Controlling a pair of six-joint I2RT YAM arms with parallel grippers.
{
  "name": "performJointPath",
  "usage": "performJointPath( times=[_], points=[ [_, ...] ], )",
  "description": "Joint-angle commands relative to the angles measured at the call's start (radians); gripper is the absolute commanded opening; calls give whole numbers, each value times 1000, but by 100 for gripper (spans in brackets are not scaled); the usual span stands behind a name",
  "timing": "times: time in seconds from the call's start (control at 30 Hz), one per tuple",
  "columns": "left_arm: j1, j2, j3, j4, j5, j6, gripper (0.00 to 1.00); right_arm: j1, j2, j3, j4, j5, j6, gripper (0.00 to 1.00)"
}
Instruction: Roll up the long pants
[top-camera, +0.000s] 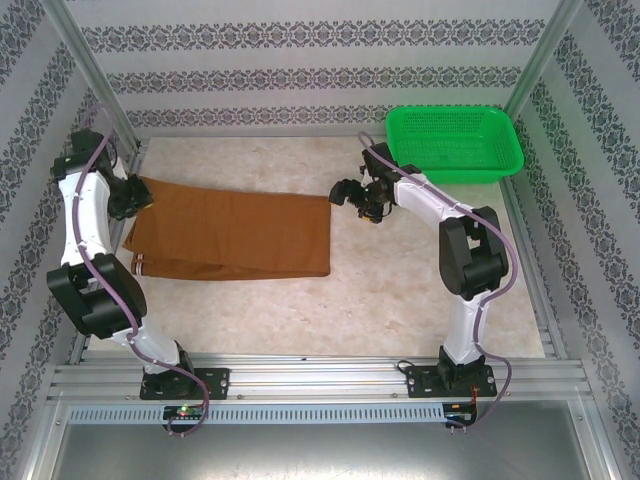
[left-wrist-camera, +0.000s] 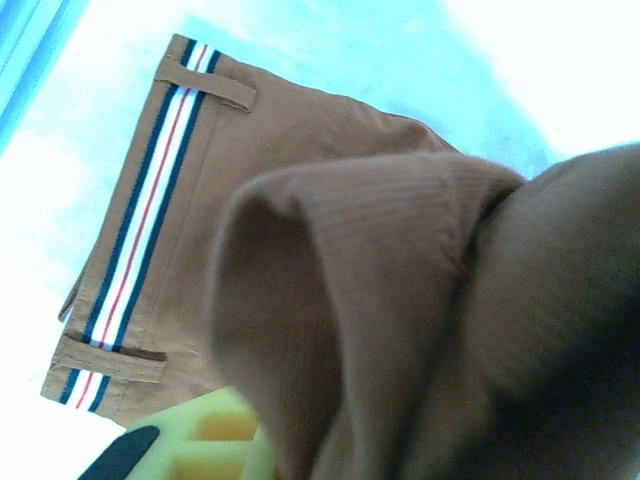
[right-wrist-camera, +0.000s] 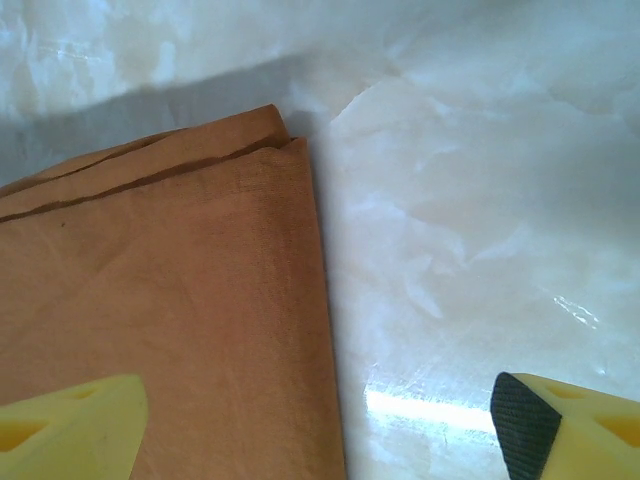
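We'd start the roll tight and square so the long pants (top-camera: 240, 235) don't skew. They lie folded flat on the tabletop (top-camera: 400, 290), left of centre. The right claw (top-camera: 350, 195) hangs wide open, straddling their right edge. The left claw (top-camera: 135, 197) is at their left end with cloth bunched over it, and we can't tell whether it's gripping.

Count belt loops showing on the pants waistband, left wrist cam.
2. One belt loop at the upper end of the striped waistband, another at its lower end. The raised fold of the pants may hide more.
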Motion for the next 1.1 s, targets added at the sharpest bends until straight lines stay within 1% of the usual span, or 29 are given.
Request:
performJointPath(
  times=[0.0, 0.07, 0.13, 0.17, 0.23, 0.27, 0.3, 0.33, 0.4, 0.47, 0.53, 0.6, 0.67, 0.77, 0.83, 0.9, 0.93, 1.0, 1.07],
  points=[
    [37, 32, 0, -52, -62, -16, 19, 10, 33, 30, -22, -7, -10, 91],
    [66, 45, -21, -38, -85, -34, 26, 10, 38, 27, -24, -8, -11, 90],
    [99, 56, -41, -25, -114, -47, 27, 10, 38, 24, -28, -4, -12, 91],
    [113, 64, -48, -22, -137, -57, 31, 9, 38, 23, -31, -4, -14, 90],
    [122, 73, -45, -23, -177, -72, 32, 10, 32, 21, -39, -1, -19, 91],
    [123, 72, -42, -19, -177, -78, 32, 9, 31, 21, -43, -1, -23, 90],
    [122, 65, -43, -6, -146, -83, 31, 10, 30, 20, -45, -1, -29, 90],
    [117, 49, -54, 19, -110, -90, 31, 11, 30, 20, -45, -4, -37, 90],
    [86, 15, -89, 65, -80, -98, 33, 15, 39, 30, -57, -9, -47, 90],
    [44, 6, -107, 75, -80, -95, 35, 21, 50, 41, -67, -14, -57, 90],
    [7, 24, -103, 49, -93, -85, 35, 31, 54, 43, -76, -8, -63, 90],
    [-7, 30, -108, 34, -106, -84, 34, 42, 47, 33, -77, -4, -65, 89],
    [-10, 13, -139, 39, -93, -92, 34, 54, 33, 17, -69, -13, -62, 89],
    [-12, -45, -244, 69, -72, -116, 37, 86, 7, 1, -59, -67, -61, 89],
    [-17, -79, -340, 111, -22, -126, 37, 117, 1, 4, -89, -43, -84, 89],
    [-26, -100, -425, 152, -12, -146, 37, 138, 10, 9, -115, -7, -104, 89],
    [-35, -104, -465, 177, -6, -158, 37, 143, 20, 3, -114, 2, -108, 89],
    [-54, -96, -515, 212, 24, -177, 36, 145, 48, -7, -85, -20, -99, 89],
    [-74, -76, -537, 221, 18, -193, 36, 148, 85, -1, -67, -40, -88, 87]
  ],
)
